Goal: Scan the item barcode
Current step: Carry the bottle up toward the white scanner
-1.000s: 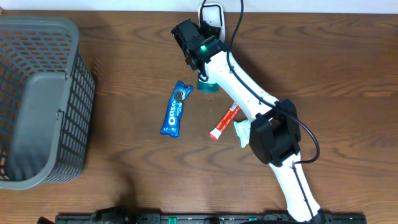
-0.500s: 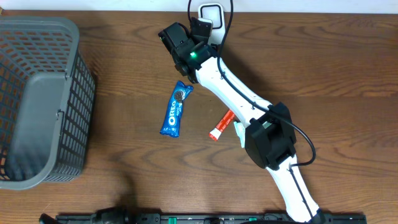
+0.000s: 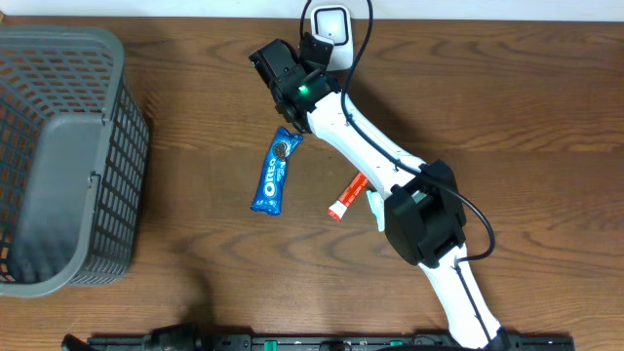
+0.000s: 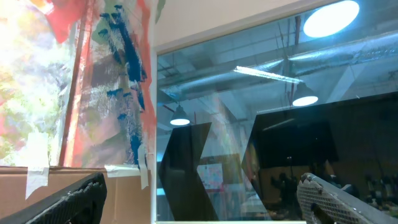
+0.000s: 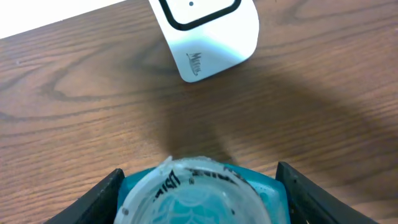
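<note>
1. Right tool [image 5: 199, 177] partly closed on a teal bottle — one finger against each side, label facing up at the wrist camera. Bottle held just short of the white barcode scanner [image 5: 208, 34], low over the bench [image 5: 74, 93].
2. Left tool [image 4: 202, 196] spread to its widest and empty, aimed up at a window, nowhere near the scanner. Best left parked there.
3. No barcode visible in any view, only black print on the label. Probably on the bottle's wall or base, so roll the wrist slowly until that face meets the scanner's dark-framed window.
4. Bring the bottle close in front of the scanner without touching it, then pause — a steady, square presentation likely reads better than a sweep.
5. Hold the squeeze as it is. A thin bottle wall would probably buckle under more pressure.
6. Mind the Oreo pack [image 3: 276, 171] and red stick pack [image 3: 349, 195] lying on the arm's side of the scanner. Keep the forearm high above them. Grey basket [image 3: 58, 156] well off to the scanner's left, no concern.
</note>
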`<state>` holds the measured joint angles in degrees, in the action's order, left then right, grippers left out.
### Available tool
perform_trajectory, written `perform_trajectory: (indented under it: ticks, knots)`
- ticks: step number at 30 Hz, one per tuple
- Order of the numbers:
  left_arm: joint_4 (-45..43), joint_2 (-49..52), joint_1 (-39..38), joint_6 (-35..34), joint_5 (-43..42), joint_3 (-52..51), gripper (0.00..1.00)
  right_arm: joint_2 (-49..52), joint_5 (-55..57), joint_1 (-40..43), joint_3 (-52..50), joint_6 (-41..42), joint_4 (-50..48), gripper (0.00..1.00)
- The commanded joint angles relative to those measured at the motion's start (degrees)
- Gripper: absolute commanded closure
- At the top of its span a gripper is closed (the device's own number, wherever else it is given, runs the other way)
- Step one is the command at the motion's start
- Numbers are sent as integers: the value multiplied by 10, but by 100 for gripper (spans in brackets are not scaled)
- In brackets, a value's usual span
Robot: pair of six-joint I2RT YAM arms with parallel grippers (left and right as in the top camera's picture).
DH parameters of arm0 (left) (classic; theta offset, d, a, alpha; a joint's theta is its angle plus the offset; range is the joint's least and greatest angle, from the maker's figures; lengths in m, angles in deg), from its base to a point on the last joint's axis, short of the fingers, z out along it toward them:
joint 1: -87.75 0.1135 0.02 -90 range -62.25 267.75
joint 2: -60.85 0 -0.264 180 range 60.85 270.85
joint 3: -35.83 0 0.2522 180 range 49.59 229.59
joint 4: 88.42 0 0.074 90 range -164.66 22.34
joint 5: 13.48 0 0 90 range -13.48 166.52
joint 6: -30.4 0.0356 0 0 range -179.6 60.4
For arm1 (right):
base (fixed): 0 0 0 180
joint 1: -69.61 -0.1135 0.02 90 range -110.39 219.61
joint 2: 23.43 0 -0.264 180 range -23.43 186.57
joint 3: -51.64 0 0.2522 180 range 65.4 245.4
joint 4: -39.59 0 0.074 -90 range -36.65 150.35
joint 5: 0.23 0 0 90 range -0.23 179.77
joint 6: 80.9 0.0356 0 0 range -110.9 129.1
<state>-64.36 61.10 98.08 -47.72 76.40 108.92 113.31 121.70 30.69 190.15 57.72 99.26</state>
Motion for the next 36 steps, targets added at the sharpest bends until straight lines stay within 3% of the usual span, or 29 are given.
perform_trajectory:
  ticks: [1, 4, 11, 18, 23, 24, 27, 29, 33, 36]
  knots:
    - [-1, -1, -3, 5, -8, 0, 2, -8, -17, -3, -14, 0, 18, 29]
    - [-1, -1, -3, 5, -8, 0, 2, -12, -47, -3, -12, -38, 20, 15]
    - [-1, -1, -3, 5, -8, 0, 2, -41, -53, -3, -9, -39, 48, 2]
    - [-1, -1, -3, 5, -8, 0, 2, -107, -75, 1, 15, -50, 106, 1]
    - [0, -1, -3, 5, -8, 0, 2, -167, -234, 39, 68, -63, 245, 1]
    - [0, -1, -3, 5, -8, 0, 2, -175, -270, 50, 77, -89, 270, 1]
    - [0, -1, -3, 5, -8, 0, 2, -186, -412, 98, 94, -300, 321, 1]
    - [0, -1, -3, 5, -8, 0, 2, -178, -427, 115, 94, -380, 339, 1]
    - [0, -1, -3, 5, -8, 0, 2, -118, -410, 125, 94, -495, 320, 1]
    - [0, -1, -3, 5, -8, 0, 2, -88, -406, 119, 94, -496, 293, 1]
